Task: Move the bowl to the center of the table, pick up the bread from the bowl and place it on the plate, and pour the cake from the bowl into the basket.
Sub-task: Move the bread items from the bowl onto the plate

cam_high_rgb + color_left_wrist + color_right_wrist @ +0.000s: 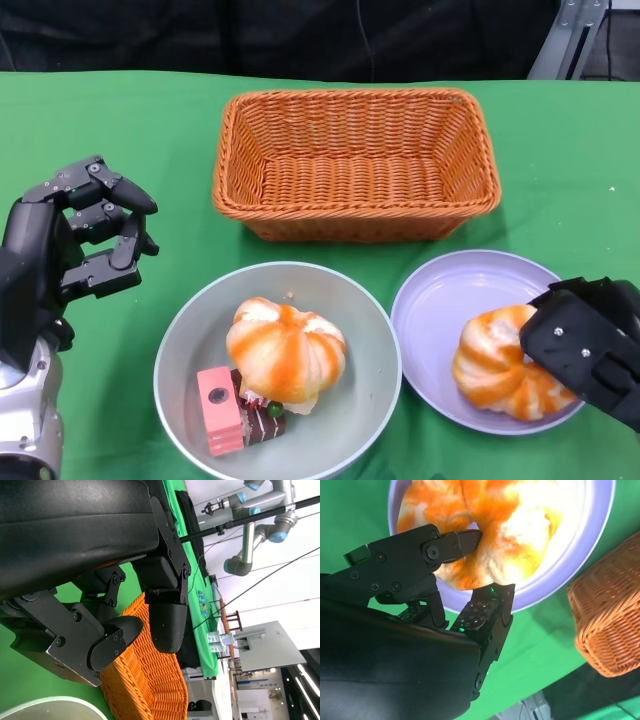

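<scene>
A grey-green bowl stands at the front centre of the table. It holds an orange-and-white swirled bread, a pink cake slice and a dark chocolate cake piece. To its right, a second swirled bread lies on the lavender plate. My right hand grips that bread from its right side. In the right wrist view the hand has its fingers against the bread over the plate. My left hand hovers left of the bowl, fingers curled, holding nothing.
An orange wicker basket stands empty behind the bowl and plate; the basket also shows beside the plate in the right wrist view. Green cloth covers the table. The left wrist view shows the basket past my left hand.
</scene>
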